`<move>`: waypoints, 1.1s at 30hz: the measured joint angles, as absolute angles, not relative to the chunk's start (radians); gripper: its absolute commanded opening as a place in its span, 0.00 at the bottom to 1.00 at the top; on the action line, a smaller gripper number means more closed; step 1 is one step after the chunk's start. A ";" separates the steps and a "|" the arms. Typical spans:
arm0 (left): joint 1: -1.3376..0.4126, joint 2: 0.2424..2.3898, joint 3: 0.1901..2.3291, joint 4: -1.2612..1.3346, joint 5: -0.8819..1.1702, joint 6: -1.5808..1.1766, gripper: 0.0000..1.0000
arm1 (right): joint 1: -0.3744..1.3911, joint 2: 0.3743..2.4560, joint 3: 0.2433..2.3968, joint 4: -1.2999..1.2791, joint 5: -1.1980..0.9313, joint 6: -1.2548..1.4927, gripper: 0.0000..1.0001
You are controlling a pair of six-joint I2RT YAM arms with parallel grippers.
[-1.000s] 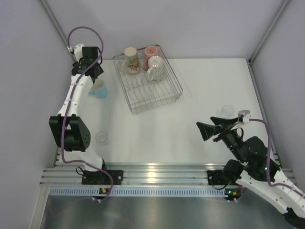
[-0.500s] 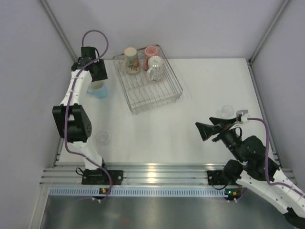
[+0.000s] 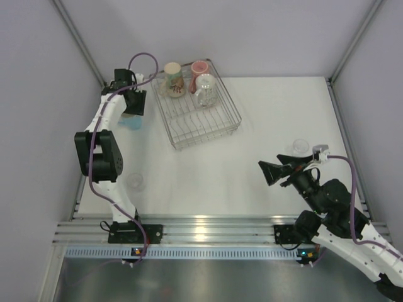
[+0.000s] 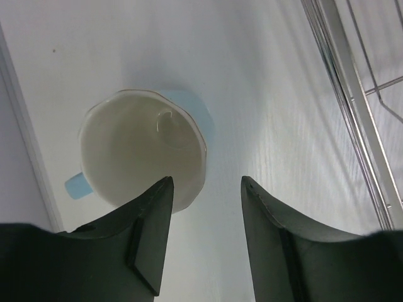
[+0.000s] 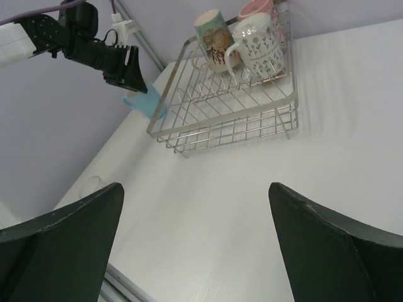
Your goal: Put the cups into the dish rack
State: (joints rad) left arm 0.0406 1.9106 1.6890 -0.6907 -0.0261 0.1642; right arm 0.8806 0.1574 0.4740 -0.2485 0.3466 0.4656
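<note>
Left gripper (image 4: 206, 182): we see its jaws apart, hanging just above the blue cup, at the table's (image 3: 264, 119) far-left corner.
Blue cup (image 4: 141, 148): upright on the table, just left of the rack. Its pale inside faces up at us, and one dark finger (image 4: 148, 220) overlaps its rim in the wrist view. We cannot tell whether they touch.
Left tumbler (image 3: 135, 181): clear glass, standing alone on the table, well nearer than the blue cup.
Rack (image 3: 211, 131): silver wire, at the far middle of the table. Its raised left wall stands between the blue cup and the grid bottom.
Cream cup (image 3: 173, 78): in the rack's far-left corner.
Pink cup (image 3: 199, 67): in the far end, right of the cream cup.
White mug (image 3: 206, 91): patterned, with a handle, just nearer than the pink cup.
Right tumbler (image 3: 301, 146): clear, on the table at the right, just beyond the right arm.
Right gripper (image 5: 195, 186): we see its jaws wide apart and holding nothing, above the near-right table and well away from the rack.
</note>
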 measured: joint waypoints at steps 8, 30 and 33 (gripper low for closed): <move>0.041 1.957 1.663 -0.688 -0.018 0.178 0.47 | 0.881 0.157 0.474 -0.252 0.348 0.466 0.99; 0.043 1.917 1.718 -0.782 0.117 0.056 0.00 | 0.881 0.237 0.509 -0.248 0.303 0.491 0.99; 0.042 1.850 1.765 -0.811 0.244 -0.027 0.00 | 0.881 0.275 0.545 -0.234 0.275 0.495 0.99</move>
